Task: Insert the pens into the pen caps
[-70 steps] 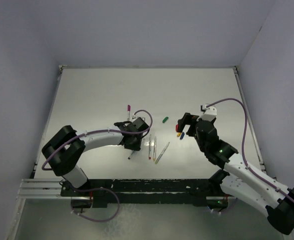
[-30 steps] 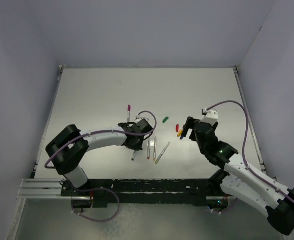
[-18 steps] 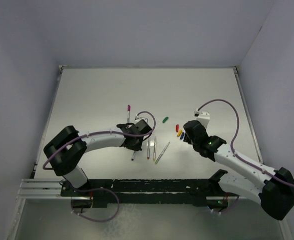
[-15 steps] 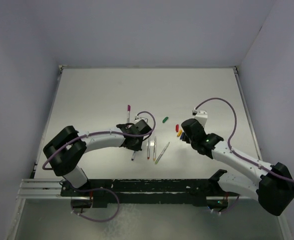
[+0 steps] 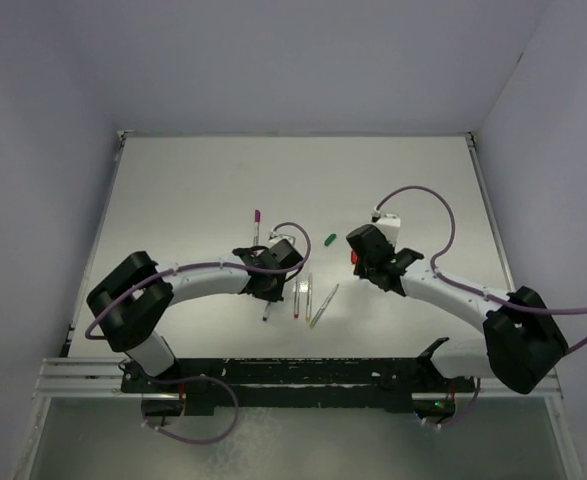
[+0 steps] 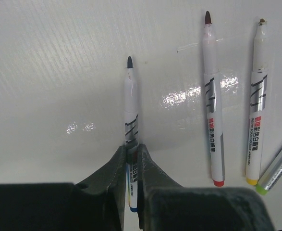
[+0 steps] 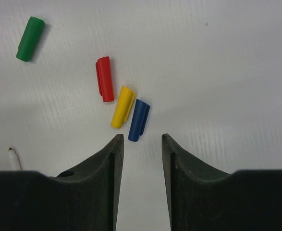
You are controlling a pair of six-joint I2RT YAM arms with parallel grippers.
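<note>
At centre of the top view, five pens counted: purple-capped pen at upper left of the group, then blue-ended pen, red-ended pen, yellow-ended pen and green-ended pen (only partly inside the wrist view). Loose caps, four: green cap, red cap, yellow cap, blue cap, the last two side by side. Table white, glossy, finely ribbed; walls plain pale lilac. Pen barrels pale, silver-banded, fine tips bare. Left gripper pinches the blue-ended pen's lower barrel, left of centre. Right gripper stands half-wide, holding nothing, the blue cap just above its gap.
</note>
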